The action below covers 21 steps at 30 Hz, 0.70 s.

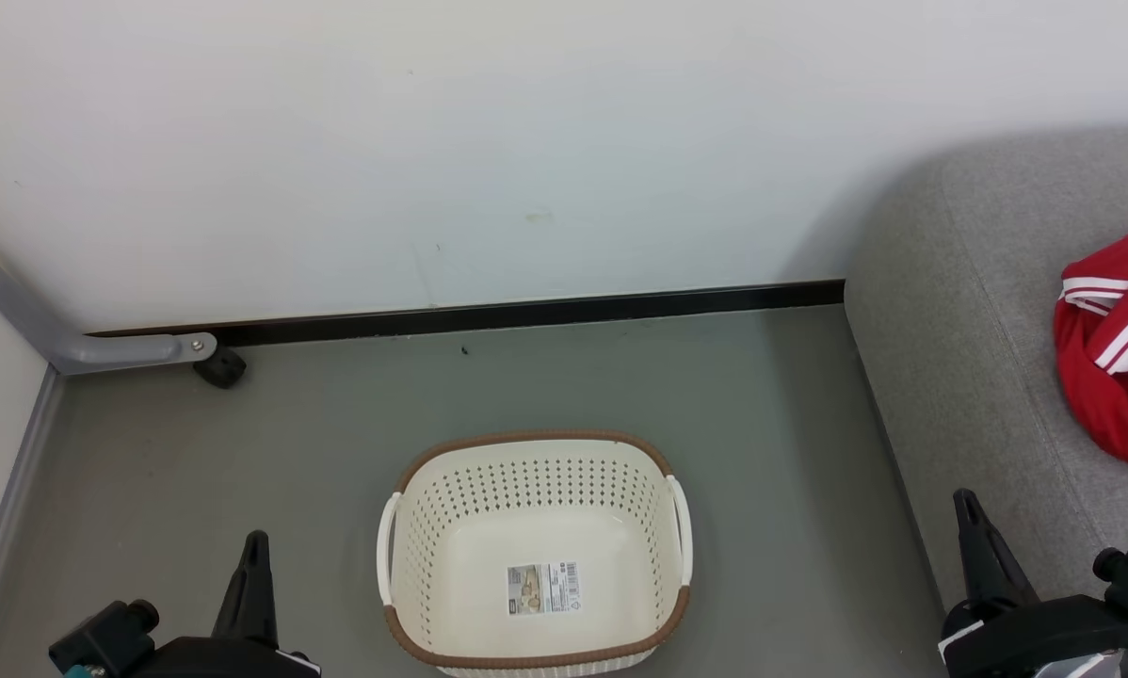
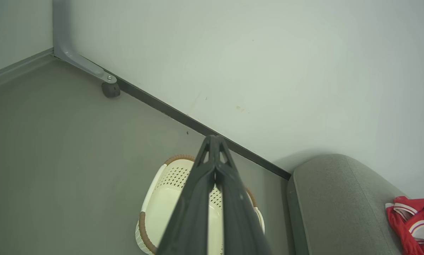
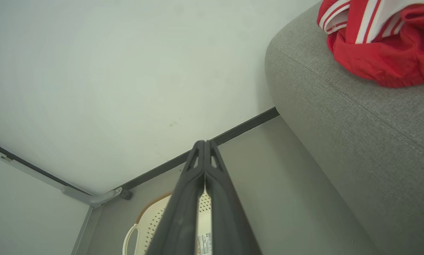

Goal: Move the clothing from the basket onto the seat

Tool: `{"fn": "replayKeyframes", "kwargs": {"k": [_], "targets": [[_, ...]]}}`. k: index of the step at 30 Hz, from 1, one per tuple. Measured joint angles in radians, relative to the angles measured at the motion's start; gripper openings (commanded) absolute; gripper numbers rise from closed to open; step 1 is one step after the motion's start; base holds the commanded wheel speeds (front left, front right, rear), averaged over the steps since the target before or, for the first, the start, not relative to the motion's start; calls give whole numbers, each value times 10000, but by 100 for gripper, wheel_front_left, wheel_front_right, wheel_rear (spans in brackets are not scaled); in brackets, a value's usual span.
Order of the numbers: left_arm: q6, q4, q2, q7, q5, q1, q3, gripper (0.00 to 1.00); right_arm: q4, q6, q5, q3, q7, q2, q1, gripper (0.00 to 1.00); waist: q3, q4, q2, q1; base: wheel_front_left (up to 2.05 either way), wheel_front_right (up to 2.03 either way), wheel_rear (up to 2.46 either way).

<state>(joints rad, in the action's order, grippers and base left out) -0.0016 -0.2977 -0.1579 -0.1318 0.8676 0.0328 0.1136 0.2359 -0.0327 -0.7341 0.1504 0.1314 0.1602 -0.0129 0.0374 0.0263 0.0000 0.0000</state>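
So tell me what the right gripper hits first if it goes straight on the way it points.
Probably the white wall just above the black skirting: the right gripper, jaws shut, aims there, and that line runs above the basket. Depth is hard to judge.

Label sticker (image 1: 543,589): one, rectangular, on the inside bottom of the basket (image 1: 526,439), near its centre. It carries a barcode towards the right and a small picture towards the left, with print too small to read. No text, brand or number is legible.
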Motion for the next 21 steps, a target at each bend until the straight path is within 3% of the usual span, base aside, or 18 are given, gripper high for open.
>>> {"fn": "replayKeyframes", "kwargs": {"k": [21], "targets": [[-351,-10,332,740,2080,52,-568,0,219,-217,-2506,-842,-715,-345,-198,0,-106,-77,0,0,0,0,0]]}}
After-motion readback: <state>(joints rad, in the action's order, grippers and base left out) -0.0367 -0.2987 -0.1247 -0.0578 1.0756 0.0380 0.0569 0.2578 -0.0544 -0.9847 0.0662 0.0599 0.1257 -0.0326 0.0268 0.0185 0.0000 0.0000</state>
